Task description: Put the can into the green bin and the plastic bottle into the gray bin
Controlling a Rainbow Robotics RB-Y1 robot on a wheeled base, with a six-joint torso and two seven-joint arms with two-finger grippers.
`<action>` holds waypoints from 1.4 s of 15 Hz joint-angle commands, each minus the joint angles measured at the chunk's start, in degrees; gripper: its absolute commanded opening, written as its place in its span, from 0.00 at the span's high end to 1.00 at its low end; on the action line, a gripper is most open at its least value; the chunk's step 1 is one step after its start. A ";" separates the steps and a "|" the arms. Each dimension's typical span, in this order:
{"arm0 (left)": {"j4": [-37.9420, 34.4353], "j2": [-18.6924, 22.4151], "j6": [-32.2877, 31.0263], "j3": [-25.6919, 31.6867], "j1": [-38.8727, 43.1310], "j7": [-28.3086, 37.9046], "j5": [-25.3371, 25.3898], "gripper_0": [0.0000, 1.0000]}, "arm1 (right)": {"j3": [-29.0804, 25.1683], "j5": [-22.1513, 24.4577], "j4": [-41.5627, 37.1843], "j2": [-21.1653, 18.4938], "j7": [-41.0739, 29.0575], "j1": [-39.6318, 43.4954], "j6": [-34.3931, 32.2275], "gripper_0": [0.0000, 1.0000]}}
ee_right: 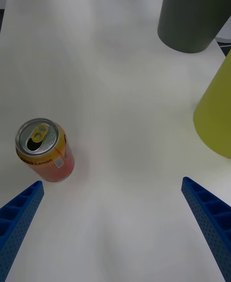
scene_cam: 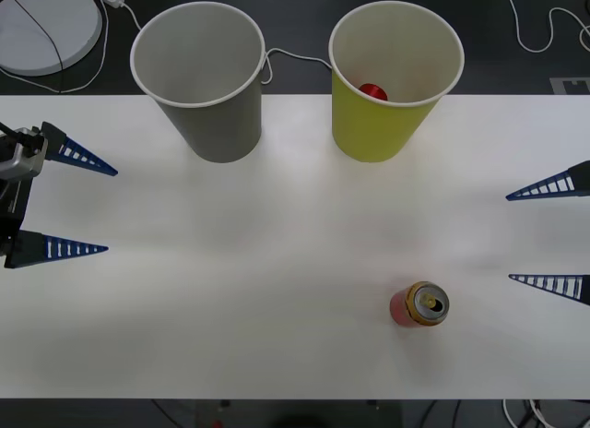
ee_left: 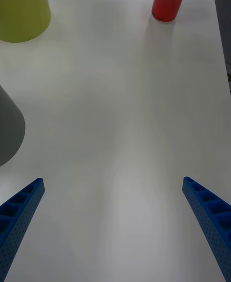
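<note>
**Can waiting on the table, both arms standing off**

A white table (scene_cam: pixel 277 225) is filling most of the front view, with a dark floor and white cables running along the top edge. At the left edge the left gripper (scene_cam: pixel 83 207) is hovering over the table with its blue fingers spread wide and gripping nothing, probably parked clear of the work. In the upper left of centre the gray bin (scene_cam: pixel 205 77) is standing upright, looking empty inside. Just right of it the green bin (scene_cam: pixel 392 82) is standing upright too, with something small and red lying at its bottom; what it is I cannot tell. Lower right of centre the can (scene_cam: pixel 419 305) is standing upright and alone, well apart from both bins. It is showing a red-orange body, a gold top and an opened pull-tab. At the right edge the right gripper (scene_cam: pixel 548 234) is waiting with fingers wide apart and empty, not lined up with the can, which is nearer to it.
</note>
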 commanded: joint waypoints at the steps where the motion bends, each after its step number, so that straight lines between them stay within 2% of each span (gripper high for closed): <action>1: 0.00 0.00 0.00 0.00 0.00 0.00 0.00 0.00 | 0.00 0.00 0.00 0.00 0.00 0.00 0.00 0.00; 4: 0.00 0.00 0.00 0.00 0.00 0.00 0.00 0.00 | 0.18 0.18 0.97 0.18 0.00 0.79 0.00 0.00; 8: 0.00 0.00 0.00 0.00 0.00 0.00 0.00 0.00 | 0.88 -0.70 3.95 -2.20 2.46 0.62 0.00 0.00; 14: 0.00 0.00 0.00 0.00 0.00 0.00 0.00 0.00 | 3.87 -4.39 15.03 -5.01 16.44 -1.14 0.00 0.00; 19: 0.00 0.00 0.00 0.00 0.00 0.00 0.00 0.00 | 5.89 -6.59 24.52 -5.36 28.04 -2.02 0.00 0.00; 21: 0.00 0.00 0.00 0.00 0.00 0.00 0.00 0.00 | 8.44 -9.14 30.50 -5.98 33.22 -2.64 0.00 0.00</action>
